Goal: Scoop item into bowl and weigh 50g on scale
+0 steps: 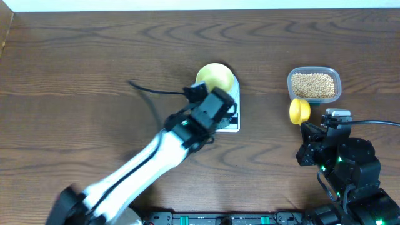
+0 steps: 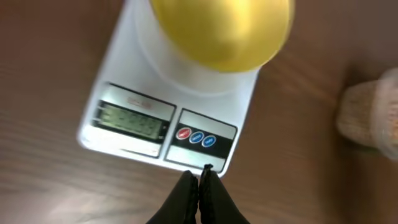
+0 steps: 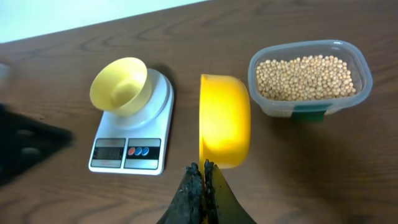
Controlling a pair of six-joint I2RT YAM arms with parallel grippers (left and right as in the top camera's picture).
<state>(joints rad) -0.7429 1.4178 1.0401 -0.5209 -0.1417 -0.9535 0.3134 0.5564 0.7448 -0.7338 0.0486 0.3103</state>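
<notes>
yellow scoop (image 3: 224,121) is pinched at its near end by the right gripper (image 3: 202,171), fingers pressed tight on it. it hangs tipped on edge, and i can't tell for sure which way its mouth faces. no beans in it that i can see.

beans (image 3: 305,76) are all in the clear tub (image 3: 368,81). the tub sits just ahead and to the right of the scoop, long side running left to right. so the scoop has to swing right and dip over the tub's near wall, and the right arm is clearly the closer one for that.

bowl (image 3: 119,84) sits on the scale (image 3: 127,152) platform, empty, well off to the left of the scoop on the counter (image 1: 75,75). left gripper (image 2: 200,182) is pressed together holding nothing, hovering just off the scale's front edge by the buttons. display (image 2: 127,119) is too blurry to read.

my guess is we're right at the start, first scoop not taken yet. the tricky bit looks like levelling the scoop so beans don't spill on the carry across.
</notes>
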